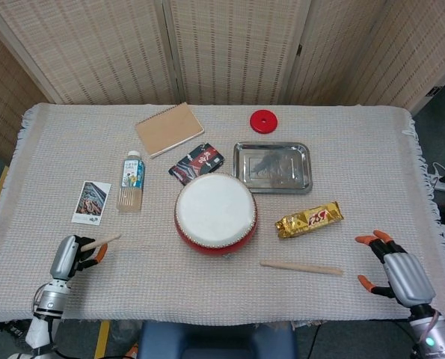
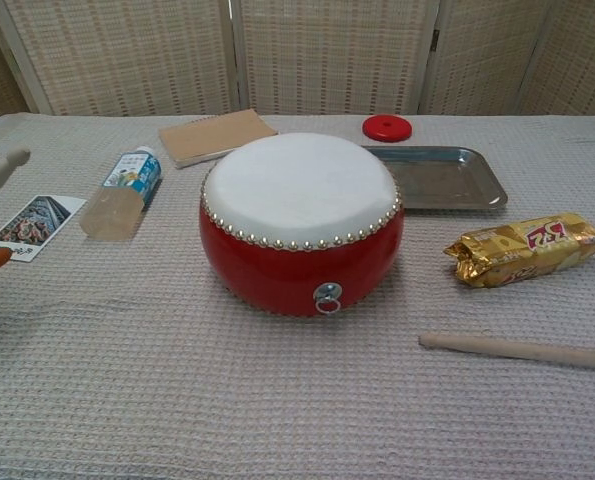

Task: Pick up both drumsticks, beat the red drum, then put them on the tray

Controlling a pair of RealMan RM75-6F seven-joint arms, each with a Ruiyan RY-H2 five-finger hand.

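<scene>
Already the left hand (image 1: 66,256), near-left of the red drum (image 1: 215,212), grips one drumstick (image 1: 100,242); the right hand (image 1: 396,271), fingers spread and empty, hangs right of the second drumstick (image 1: 301,266), lying just in front of the drum. Beating and tray (image 1: 272,167) behind the drum remain undone, I judge.

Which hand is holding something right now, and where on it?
The left hand grips one drumstick near its butt end; the right hand is open, empty.
</scene>
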